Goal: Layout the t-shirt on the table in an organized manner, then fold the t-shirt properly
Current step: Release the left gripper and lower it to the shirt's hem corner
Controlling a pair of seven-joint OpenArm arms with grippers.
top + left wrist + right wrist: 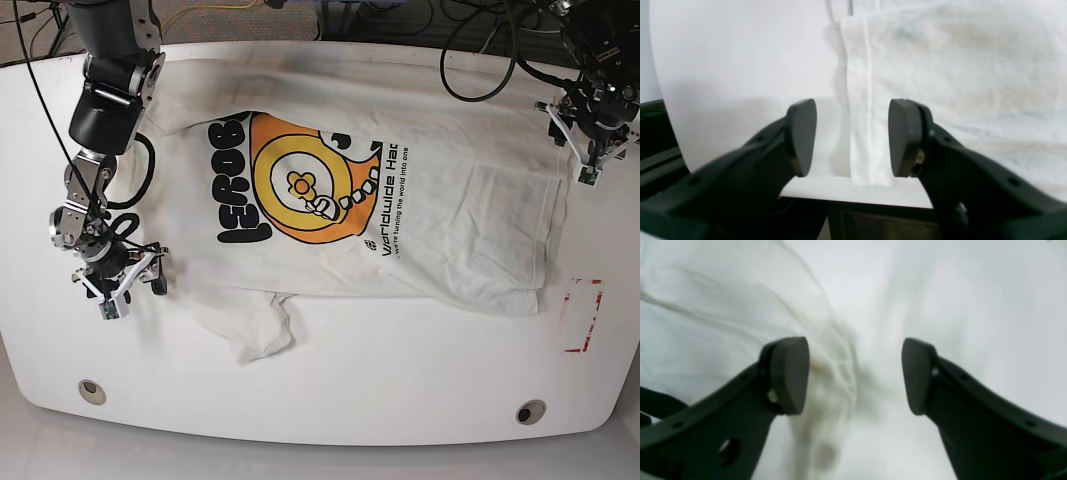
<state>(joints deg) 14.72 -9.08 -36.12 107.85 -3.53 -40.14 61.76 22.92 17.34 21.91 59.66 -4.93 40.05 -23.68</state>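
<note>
The white t-shirt [450,200] lies spread on the table [350,400], its orange and yellow graphic and black lettering facing up. One sleeve lies crumpled at the near side. My left gripper [582,150] hovers open over the far right corner by the hem. In the left wrist view the left gripper [853,138] straddles the hem edge of the t-shirt [957,83], with bare table [740,66] to the left. My right gripper [118,283] stands open at the shirt's left edge. In the right wrist view the right gripper [853,375] is open over blurred t-shirt [706,323] fabric, with nothing held.
A red tape rectangle [582,315] marks the table at the right, just past the hem. Two grommet holes [91,390] [530,411] sit near the front edge. Black cables [480,60] run along the back. A dark frame [873,223] shows below the table edge.
</note>
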